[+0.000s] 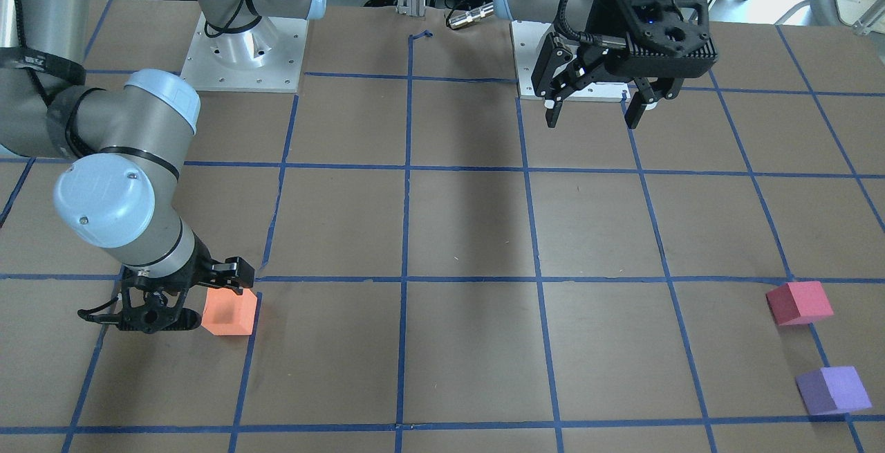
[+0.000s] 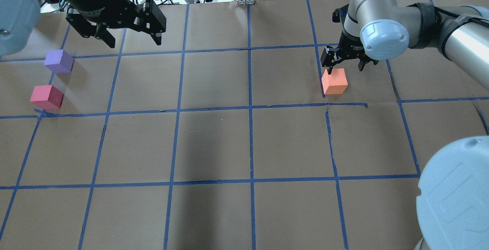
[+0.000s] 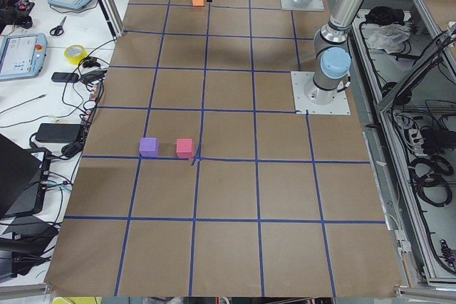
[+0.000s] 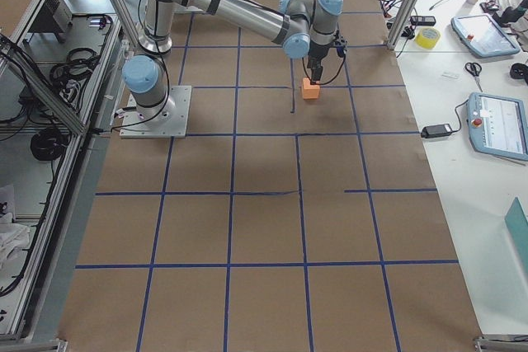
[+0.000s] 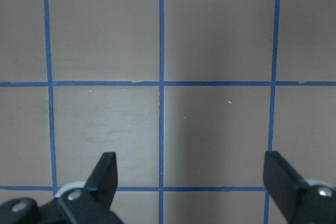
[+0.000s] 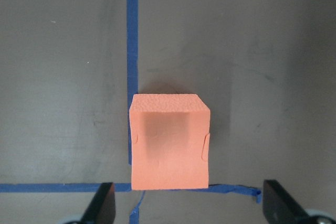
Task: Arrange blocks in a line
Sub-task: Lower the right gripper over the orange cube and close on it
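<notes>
Orange block (image 2: 334, 81) sits under the wide-open, empty right pincer (image 6: 190, 205), well apart from the purple block (image 2: 58, 61) and pinkish red block (image 2: 46, 97) at the surface's (image 2: 214, 147) left end, so no line of 3 exists yet; left pincer (image 2: 134, 43) also gapes empty.

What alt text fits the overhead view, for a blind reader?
The open right gripper hangs close to the orange block on a taped table; the purple block and red block sit far left near the open left gripper.
</notes>
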Motion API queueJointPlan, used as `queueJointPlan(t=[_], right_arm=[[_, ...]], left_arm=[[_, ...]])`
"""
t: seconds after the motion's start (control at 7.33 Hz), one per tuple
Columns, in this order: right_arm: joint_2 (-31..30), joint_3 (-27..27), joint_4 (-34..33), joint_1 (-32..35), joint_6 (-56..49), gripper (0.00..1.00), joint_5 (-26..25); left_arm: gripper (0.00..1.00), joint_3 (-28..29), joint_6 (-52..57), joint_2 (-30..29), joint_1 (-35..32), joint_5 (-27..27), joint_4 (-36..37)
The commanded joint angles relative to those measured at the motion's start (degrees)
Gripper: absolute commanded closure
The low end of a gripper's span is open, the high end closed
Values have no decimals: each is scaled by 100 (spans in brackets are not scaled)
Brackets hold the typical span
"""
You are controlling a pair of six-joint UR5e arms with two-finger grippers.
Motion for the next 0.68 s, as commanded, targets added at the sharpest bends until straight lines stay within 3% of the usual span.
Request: queueJointPlan(t=[0.0, 0.27, 0.55], right_arm=[[259, 21, -188, -2, -2, 0, 233], [539, 39, -495, -2, -11, 1, 217], [672, 82, -672, -2, -20, 13, 155]], left_arm=[[0, -5, 0, 2, 5, 2, 6], [0, -5, 9, 29, -4, 63, 6], [0, 4, 0, 29, 13, 20, 6]])
